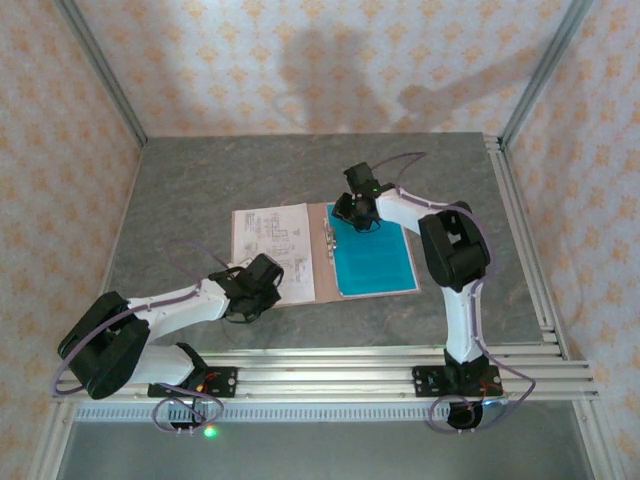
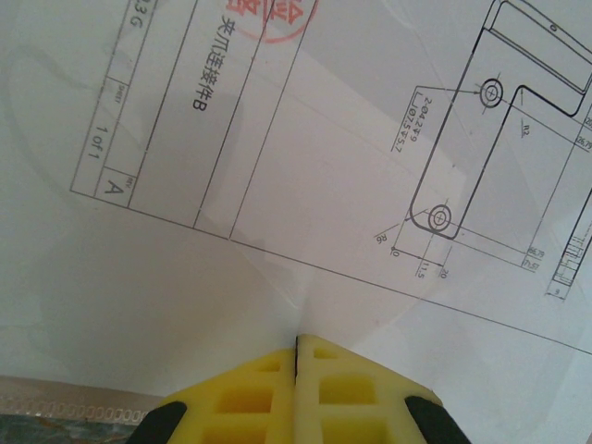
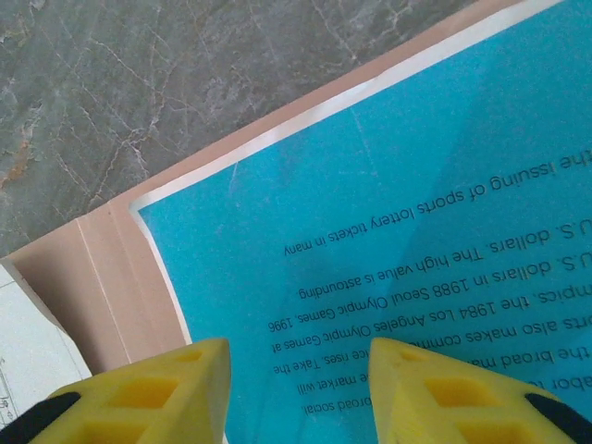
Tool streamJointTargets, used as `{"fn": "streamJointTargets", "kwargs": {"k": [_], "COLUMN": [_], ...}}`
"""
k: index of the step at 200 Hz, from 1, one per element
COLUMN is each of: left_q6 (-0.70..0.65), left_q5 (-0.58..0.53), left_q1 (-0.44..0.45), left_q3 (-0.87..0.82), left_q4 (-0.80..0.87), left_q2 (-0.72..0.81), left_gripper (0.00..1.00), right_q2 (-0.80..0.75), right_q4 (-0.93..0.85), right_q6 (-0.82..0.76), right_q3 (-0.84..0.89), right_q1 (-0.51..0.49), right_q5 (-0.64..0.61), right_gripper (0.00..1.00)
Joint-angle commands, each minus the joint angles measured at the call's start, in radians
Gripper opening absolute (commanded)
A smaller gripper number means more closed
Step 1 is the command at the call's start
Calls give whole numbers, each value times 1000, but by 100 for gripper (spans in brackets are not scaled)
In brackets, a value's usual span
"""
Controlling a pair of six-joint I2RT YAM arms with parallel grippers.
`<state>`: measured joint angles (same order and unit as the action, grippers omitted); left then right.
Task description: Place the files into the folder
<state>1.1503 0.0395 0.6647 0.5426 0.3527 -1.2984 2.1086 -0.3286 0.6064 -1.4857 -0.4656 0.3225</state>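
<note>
— Where are the files?
— Both lie on the open salmon folder (image 1: 322,262), the white drawing sheet (image 1: 268,240) on its left panel and the teal printed sheet (image 1: 372,262) on its right.
— And the pincers?
— The left gripper (image 2: 296,350) is closed tight over the white sheet, gripping nothing. The right gripper (image 3: 299,361) stands partly open over the teal sheet's corner, empty.

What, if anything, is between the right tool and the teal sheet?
Nothing visible. The open right tool sits directly over the teal sheet near its corner, and the sheet lies uncovered on the folder.
</note>
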Motion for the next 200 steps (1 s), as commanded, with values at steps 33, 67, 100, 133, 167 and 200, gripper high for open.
{"fn": "streamJointTargets", "kwargs": {"k": [33, 67, 100, 133, 167, 200], "left_q6": [-11, -11, -12, -11, -12, -12], "left_q5": [-41, -43, -44, -44, -49, -47], "left_q1": [-10, -11, -11, -11, -11, -11], "left_q3": [1, 2, 5, 8, 8, 9], "left_q4": [45, 46, 46, 49, 56, 48], "left_q2": [14, 12, 9, 9, 15, 8], "left_gripper": [0, 0, 0, 0, 0, 0], "right_q2": [33, -2, -51, -78, -136, -108], "right_q4": [-24, 0, -3, -14, -6, -24], "right_q6": [13, 19, 15, 23, 44, 30], "right_q3": [-39, -9, -3, -12, -7, -60], "right_q1": [9, 9, 2, -2, -8, -38], "right_q5": [-5, 9, 7, -7, -27, -22], "right_gripper": [43, 43, 44, 45, 46, 39]}}
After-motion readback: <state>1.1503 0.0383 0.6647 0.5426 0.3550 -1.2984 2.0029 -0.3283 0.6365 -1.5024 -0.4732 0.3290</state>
